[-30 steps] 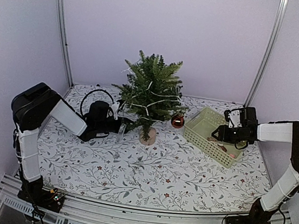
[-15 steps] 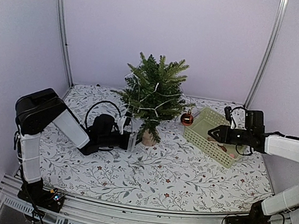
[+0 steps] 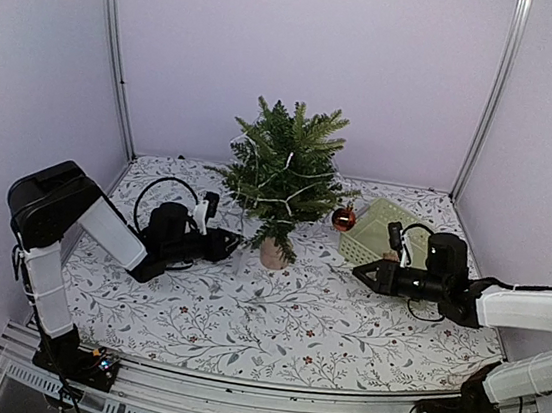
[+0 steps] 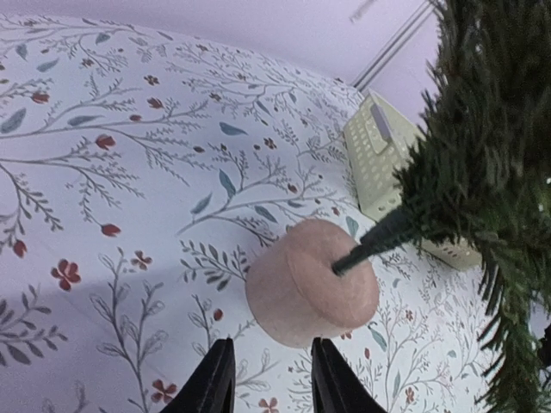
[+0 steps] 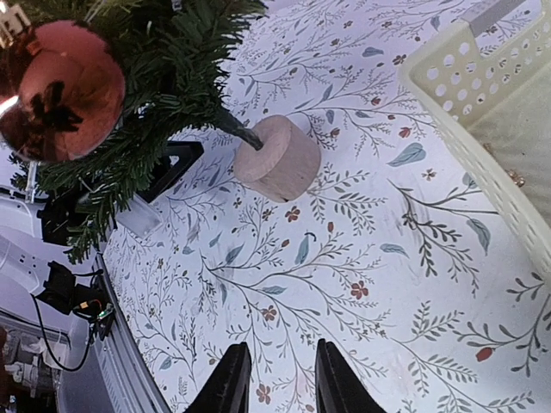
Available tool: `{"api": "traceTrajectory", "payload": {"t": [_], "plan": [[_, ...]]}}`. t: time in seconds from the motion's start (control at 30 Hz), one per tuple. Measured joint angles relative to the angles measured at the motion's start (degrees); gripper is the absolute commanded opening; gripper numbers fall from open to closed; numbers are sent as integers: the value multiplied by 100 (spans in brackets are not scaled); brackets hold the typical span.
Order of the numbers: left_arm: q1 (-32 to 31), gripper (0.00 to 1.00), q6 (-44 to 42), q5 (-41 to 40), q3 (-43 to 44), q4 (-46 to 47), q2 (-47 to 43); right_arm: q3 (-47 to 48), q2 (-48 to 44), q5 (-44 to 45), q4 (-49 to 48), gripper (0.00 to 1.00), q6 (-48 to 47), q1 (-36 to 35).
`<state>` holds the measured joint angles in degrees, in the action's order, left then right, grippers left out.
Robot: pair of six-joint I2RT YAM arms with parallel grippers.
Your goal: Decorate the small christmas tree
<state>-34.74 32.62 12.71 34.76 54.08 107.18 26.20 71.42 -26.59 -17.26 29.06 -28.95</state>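
Top external view: the small christmas tree [image 3: 285,172] stands upright at the far middle of the tabletop [image 3: 271,327], where either arm can reach it.
Tree base: the tan base [image 4: 312,282] sits flat on the floral cloth, with the trunk rising into dense branches.
Decoration so far: a white light string [image 3: 278,203] winds through the branches. A red bauble [image 5: 60,86] hangs low on the right side, towards the basket.
Basket: the pale green basket [image 3: 380,224] lies just right of the tree, within the right arm's reach. It is probably the ornament supply, though its contents are too small to tell.
Left pincer [image 4: 271,353]: low, just left of the base, jaws narrowly apart and empty. It seems placed to steady the base.
Right pincer [image 5: 281,348]: low between basket and tree, aimed at the trunk, jaws narrowly apart and carrying nothing.
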Motion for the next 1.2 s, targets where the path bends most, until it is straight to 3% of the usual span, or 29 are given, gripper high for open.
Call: {"api": "traceTrajectory", "payload": {"t": [0.17, 0.5, 1.2], "plan": [[372, 33, -42, 262, 616, -15, 258, -116, 546, 455, -962, 22, 590, -590], [452, 31, -251, 1010, 2159, -297, 1364, 332, 2433, 925, -2542, 17, 1163, -1185], [57, 25, -367, 1351, 2151, -374, 1628, 1757, 4325, 1088, -3451, 12, 1211, -1316]]}}
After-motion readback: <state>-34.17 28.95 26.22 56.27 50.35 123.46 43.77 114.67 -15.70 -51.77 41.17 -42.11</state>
